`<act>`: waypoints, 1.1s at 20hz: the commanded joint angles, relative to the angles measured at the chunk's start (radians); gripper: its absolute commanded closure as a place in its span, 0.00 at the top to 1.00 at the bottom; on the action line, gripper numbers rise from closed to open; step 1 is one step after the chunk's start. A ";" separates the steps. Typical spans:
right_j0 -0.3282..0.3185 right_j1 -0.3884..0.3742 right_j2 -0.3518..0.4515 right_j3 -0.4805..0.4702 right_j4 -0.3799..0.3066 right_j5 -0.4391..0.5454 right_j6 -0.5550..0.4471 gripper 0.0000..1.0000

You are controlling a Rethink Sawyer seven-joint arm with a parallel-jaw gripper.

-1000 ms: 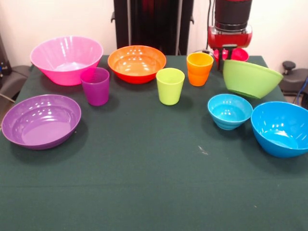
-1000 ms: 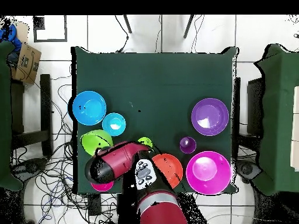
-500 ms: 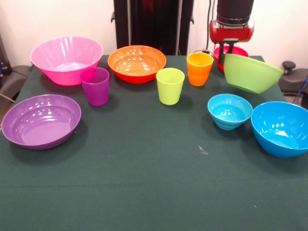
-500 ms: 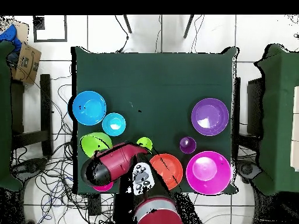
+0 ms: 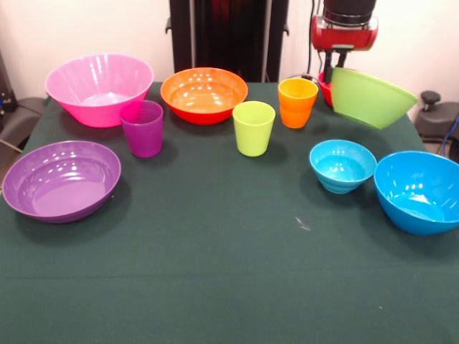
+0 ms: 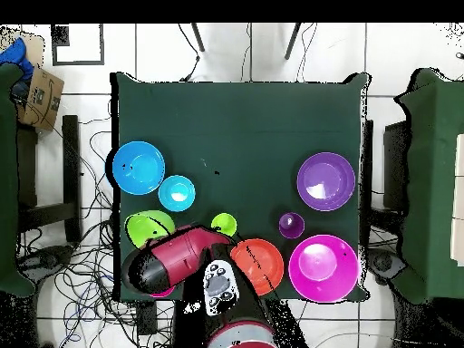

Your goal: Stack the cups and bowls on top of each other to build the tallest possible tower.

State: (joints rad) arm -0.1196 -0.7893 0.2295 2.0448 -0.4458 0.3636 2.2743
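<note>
My gripper (image 5: pixel 336 67) is shut on the left rim of the lime green bowl (image 5: pixel 371 97), which hangs tilted above the table at the far right. A sliver of the small red bowl (image 5: pixel 325 86) shows behind it. On the table stand the orange cup (image 5: pixel 297 102), lime green cup (image 5: pixel 253 127) and purple cup (image 5: pixel 142 127). Around them sit the big pink bowl (image 5: pixel 99 87), orange bowl (image 5: pixel 204 94), shallow purple bowl (image 5: pixel 61 179), small light blue bowl (image 5: pixel 342 165) and big blue bowl (image 5: pixel 419 190). In the overhead view the arm (image 6: pixel 172 258) hides the gripper beside the green bowl (image 6: pixel 148 226).
The green-clothed table (image 5: pixel 229 272) has chairs at both sides (image 6: pixel 36 172). Cables lie on the floor around the table's edges (image 6: pixel 91 272).
The gripper has risen with the lime green bowl, lifting it off the table and carrying it slightly toward the far edge. Everything else stays put.
</note>
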 commanded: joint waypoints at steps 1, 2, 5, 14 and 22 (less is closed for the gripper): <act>-0.031 -0.012 0.108 0.047 0.035 0.099 -0.047 0.00; -0.036 -0.014 0.114 0.049 0.038 0.106 -0.051 0.00; -0.053 -0.021 0.127 0.058 0.038 0.106 -0.054 0.00; -0.100 -0.038 0.161 0.066 0.031 0.116 -0.066 0.00; -0.156 -0.021 0.191 0.017 0.032 0.168 -0.099 0.00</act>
State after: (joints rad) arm -0.2306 -0.8297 0.3298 2.0704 -0.4402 0.4042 2.2743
